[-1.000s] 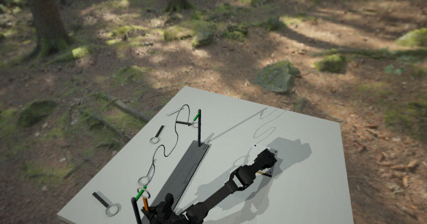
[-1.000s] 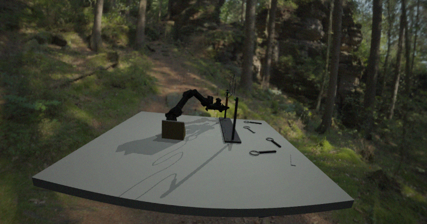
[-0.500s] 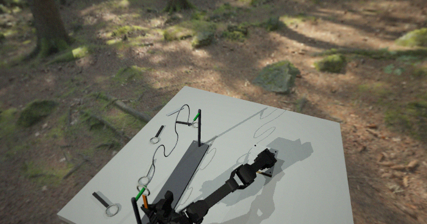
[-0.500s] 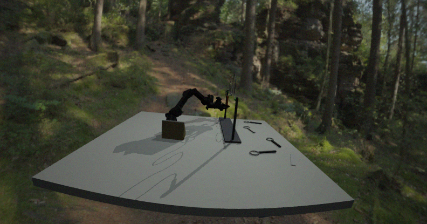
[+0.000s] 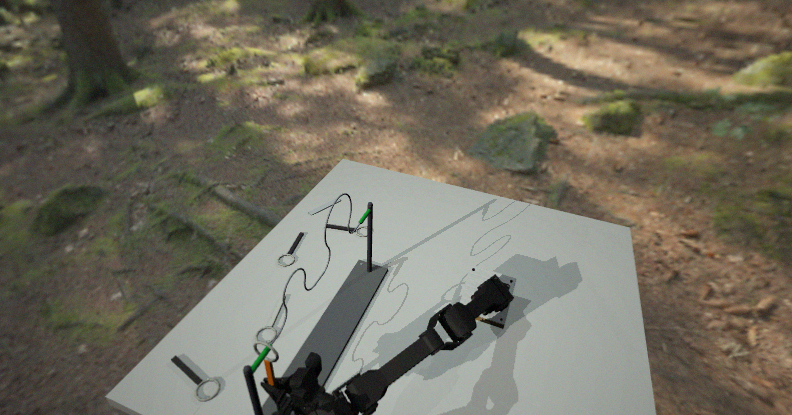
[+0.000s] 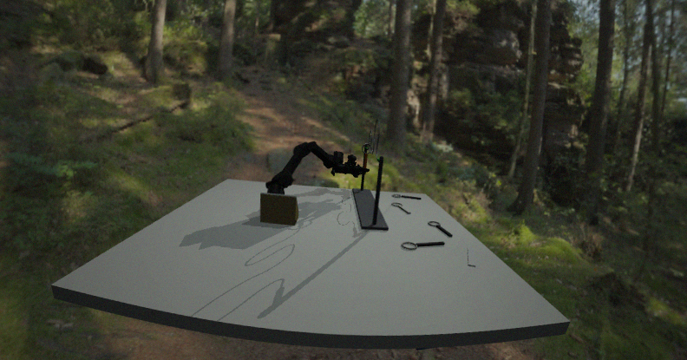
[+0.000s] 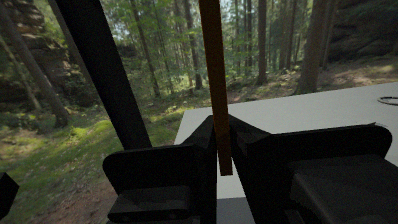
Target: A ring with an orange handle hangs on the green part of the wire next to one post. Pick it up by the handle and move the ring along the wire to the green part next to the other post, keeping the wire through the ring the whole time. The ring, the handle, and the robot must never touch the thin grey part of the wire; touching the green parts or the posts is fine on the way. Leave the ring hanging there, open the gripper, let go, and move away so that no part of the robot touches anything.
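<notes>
matt grey base, smooth pale tabletop

Dark-handled rings: four in exterior view, lying apart.
Table: pale top, dark edge.
Thin angled item: on table, apparently L-shaped; too small to identify.
Rock: mossy, beyond table.

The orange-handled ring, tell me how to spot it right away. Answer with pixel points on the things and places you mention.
On the pale table (image 5: pixel 498 234) (image 6: pixel 192 271), find the dark base plate (image 5: pixel 346 312) (image 6: pixel 369 208) with two posts. The ring (image 5: pixel 257 351) hangs on the wire's green part by the nearer post in the top view. Only its handle (image 5: pixel 269 372) (image 7: pixel 216 75) is orange.
</notes>
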Controlling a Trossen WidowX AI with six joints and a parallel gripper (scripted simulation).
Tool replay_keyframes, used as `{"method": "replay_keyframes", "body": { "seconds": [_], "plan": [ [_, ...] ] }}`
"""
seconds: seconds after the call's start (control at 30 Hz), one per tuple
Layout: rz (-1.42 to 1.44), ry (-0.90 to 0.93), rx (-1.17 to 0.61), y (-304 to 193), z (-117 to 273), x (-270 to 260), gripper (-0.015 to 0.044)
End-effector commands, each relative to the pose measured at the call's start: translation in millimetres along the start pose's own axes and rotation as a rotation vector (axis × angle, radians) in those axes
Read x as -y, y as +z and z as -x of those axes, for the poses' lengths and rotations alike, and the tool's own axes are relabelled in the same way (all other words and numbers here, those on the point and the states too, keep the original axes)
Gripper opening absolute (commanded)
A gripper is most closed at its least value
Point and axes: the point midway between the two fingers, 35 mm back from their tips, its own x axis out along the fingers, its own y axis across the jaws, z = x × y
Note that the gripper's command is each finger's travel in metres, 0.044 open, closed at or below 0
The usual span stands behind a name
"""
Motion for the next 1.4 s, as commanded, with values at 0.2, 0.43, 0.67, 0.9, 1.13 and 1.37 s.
{"method": "replay_keyframes", "body": {
  "seconds": [0.2, 0.43, 0.67, 0.9, 1.13, 1.37],
  "plan": [
    [0.005, 0.002, -0.004, -0.1, 0.2, 1.6, -0.0150],
    [0.006, 0.003, -0.053, 0.4, 6.1, 7.1, -0.0150],
    [0.007, 0.003, -0.182, 3.5, 21.7, 14.5, -0.0150],
    [0.011, 0.001, -0.302, 7.8, 35.8, 21.8, -0.0150],
    [0.028, -0.004, -0.423, 13.6, 49.6, 30.9, -0.0150],
    [0.065, -0.015, -0.472, 16.4, 55.1, 41.8, -0.0150]
  ]
}}
